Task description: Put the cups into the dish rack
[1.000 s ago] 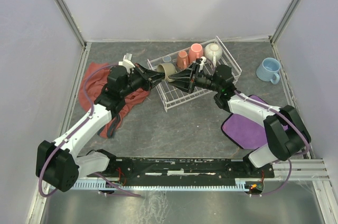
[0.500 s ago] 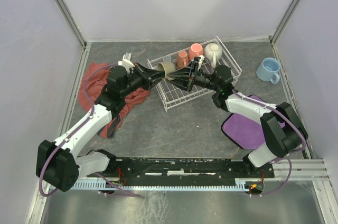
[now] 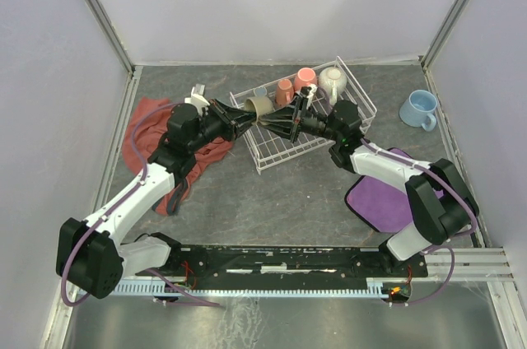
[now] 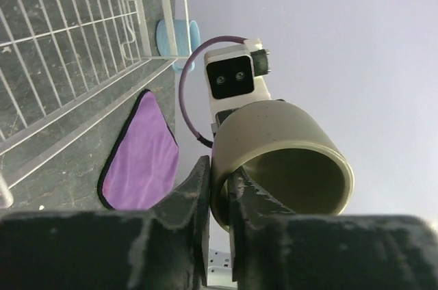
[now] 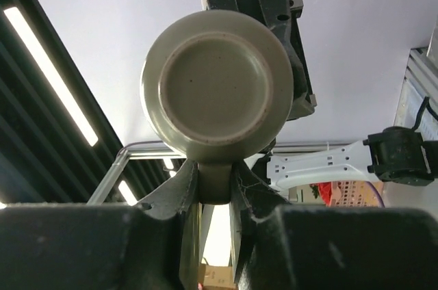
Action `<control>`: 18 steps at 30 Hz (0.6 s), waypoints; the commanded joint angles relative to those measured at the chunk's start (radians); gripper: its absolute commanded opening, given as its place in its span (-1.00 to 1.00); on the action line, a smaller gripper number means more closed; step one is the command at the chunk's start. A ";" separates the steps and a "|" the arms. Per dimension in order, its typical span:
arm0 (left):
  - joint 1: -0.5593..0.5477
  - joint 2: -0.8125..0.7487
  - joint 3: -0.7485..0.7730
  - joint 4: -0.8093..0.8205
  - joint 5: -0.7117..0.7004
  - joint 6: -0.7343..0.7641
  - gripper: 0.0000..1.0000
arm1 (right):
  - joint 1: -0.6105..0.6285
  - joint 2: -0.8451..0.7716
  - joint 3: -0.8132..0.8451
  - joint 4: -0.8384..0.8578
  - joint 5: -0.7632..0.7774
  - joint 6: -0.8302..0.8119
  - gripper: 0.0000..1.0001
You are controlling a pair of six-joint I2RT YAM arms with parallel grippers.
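We record the olive-green mug [image 3: 262, 105] held on its side above the left end of the dish rack [image 3: 278, 154], the left hand [image 3: 247, 115] clamped on its rim wall, the right hand [image 3: 273, 121] clamped on its handle.

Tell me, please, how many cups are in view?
6. In the dish rack, far side: grey-blue cup, salmon cup, another salmon cup, cream cup. The left gripper and right gripper hold the olive cup over it. The light blue cup stands on the table, right.
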 commanded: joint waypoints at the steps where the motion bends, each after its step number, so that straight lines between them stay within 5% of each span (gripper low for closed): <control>1: -0.009 -0.039 0.056 -0.075 -0.003 0.073 -0.37 | -0.007 -0.031 0.105 -0.158 -0.016 -0.164 -0.99; 7: 0.026 -0.083 0.170 -0.430 -0.136 0.249 0.23 | -0.025 -0.051 0.337 -0.816 -0.033 -0.693 -0.99; 18: 0.138 -0.183 0.102 -0.580 -0.157 0.270 0.27 | -0.031 0.117 0.733 -1.607 0.174 -1.492 -0.99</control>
